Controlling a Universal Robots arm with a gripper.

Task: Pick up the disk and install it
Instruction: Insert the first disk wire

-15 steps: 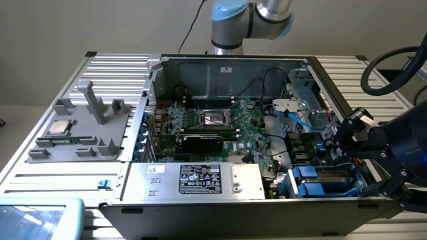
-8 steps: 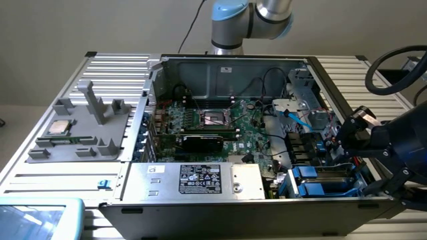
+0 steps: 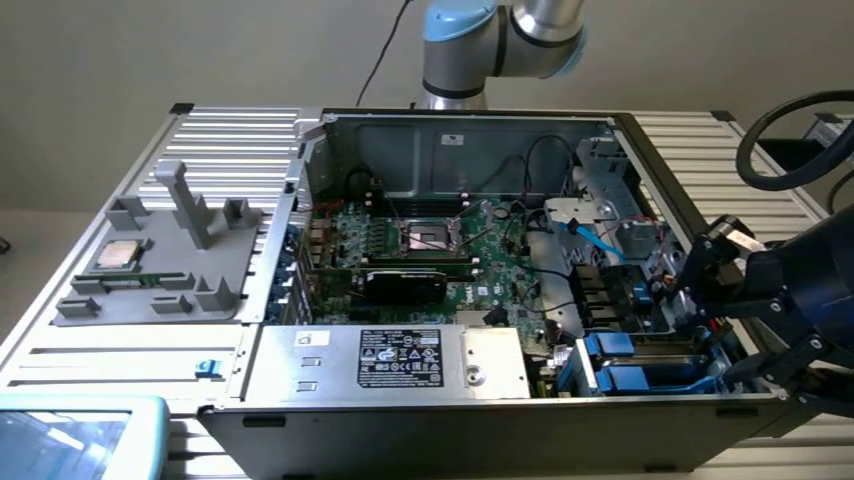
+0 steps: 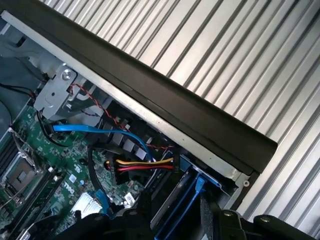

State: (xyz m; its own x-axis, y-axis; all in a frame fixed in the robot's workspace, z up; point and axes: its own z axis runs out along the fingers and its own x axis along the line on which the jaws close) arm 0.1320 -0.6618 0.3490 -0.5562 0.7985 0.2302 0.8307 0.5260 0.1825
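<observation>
In the wrist view the disk (image 4: 186, 207), grey metal in a bright blue bracket, lies in the drive bay just inside the case wall. My gripper (image 4: 172, 222) hangs right over it. Its black fingers (image 4: 212, 220) stand wide apart on either side of the blue bracket, and I see no contact. In the exterior view my gripper (image 3: 691, 315) sits low at the case's right end, over the bay. Two blue-bracketed units (image 3: 621, 362) lie side by side there. I cannot tell which of them is under the fingers.
The open computer case (image 3: 467, 415) lies on a ribbed metal table (image 3: 120, 350), with motherboard (image 3: 441, 250), blue data cable (image 4: 100, 131) and red-yellow power leads (image 4: 142, 164) near the bay. On the exterior view's left, a grey fixture tray (image 3: 160, 280) holds a small square processor chip (image 3: 118, 255).
</observation>
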